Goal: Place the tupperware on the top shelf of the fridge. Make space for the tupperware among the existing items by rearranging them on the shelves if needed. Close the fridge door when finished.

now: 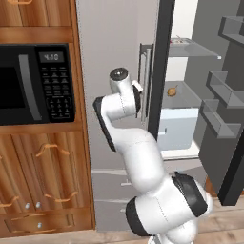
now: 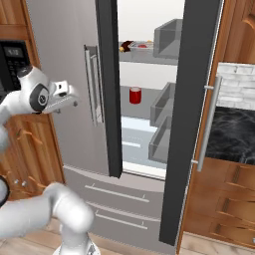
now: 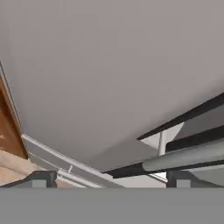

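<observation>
The fridge (image 2: 74, 74) stands with 1 door shut and the other swung wide open. The open fridge door (image 2: 191, 119) sticks out toward the robot, with its silver bar handle (image 2: 208, 127) on the outside and grey bins (image 1: 224, 90) on its inner face. The robot's arm is bent up in front of the shut door. Its gripper (image 2: 72, 101) points at that shut door, close to the shut door's handle (image 2: 92, 87), and it is wide open with nothing in it. In the hand view, the 2 dark fingertips (image 3: 41, 178) sit far apart at the bottom, and the flat grey face of the shut door is right ahead. Inside the fridge, the top shelf (image 2: 144, 55) holds the tupperware (image 2: 142, 46), with a bit of red showing in it. A small dark thing (image 2: 125, 46) lies just beside the tub on the same shelf; it is too small to tell what it is. On the shelf below stands a red item (image 2: 135, 95). A brownish, onion-like item (image 1: 172, 90) also rests on that lower shelf. A black microwave (image 1: 35, 83) sits in the wooden cabinets (image 1: 43, 167) to the left of the fridge.
</observation>
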Robot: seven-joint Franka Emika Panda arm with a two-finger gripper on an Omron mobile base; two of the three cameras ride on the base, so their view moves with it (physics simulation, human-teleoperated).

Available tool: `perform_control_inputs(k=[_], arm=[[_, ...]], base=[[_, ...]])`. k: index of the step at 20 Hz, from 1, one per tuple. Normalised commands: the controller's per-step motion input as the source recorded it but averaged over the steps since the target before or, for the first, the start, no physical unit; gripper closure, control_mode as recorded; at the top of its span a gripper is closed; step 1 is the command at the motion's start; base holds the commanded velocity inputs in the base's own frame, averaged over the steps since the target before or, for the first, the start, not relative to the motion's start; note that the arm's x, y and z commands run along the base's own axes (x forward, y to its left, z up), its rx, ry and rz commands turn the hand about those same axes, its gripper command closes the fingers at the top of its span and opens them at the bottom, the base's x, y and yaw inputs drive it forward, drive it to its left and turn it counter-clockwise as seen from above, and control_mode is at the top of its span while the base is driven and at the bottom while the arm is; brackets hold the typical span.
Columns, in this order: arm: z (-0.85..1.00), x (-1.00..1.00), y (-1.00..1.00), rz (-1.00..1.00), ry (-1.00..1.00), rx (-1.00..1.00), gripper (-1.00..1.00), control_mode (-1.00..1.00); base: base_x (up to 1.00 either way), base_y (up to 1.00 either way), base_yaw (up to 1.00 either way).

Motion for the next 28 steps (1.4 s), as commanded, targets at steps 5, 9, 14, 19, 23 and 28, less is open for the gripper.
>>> perform_control_inputs(k=[5,9,14,19,23,28], arm=[[0.55,-1.00,-0.49,0.00,-0.57,0.22,-1.00,-1.00],[0.73,-1.00,-0.49,-0.02,-0.47,0.28,-1.00,-1.00],[0.64,-1.00,-0.60,-0.08,-0.27,0.33,-1.00,-1.00],[0.81,-1.00,-0.46,-0.08,-0.02,0.28,-1.00,-1.00],[0.52,-1.00,-0.24,-0.06,0.10,0.18,-1.00,-1.00],[0.03,-1.00,-0.35,-0.01,0.21,0.21,-1.00,-1.00]], base=[[0.00,0.00,0.00],[0.00,0.00,0.00],[0.00,0.00,0.00],[0.00,0.00,0.00],[0.00,0.00,0.00],[0.00,0.00,0.00]])
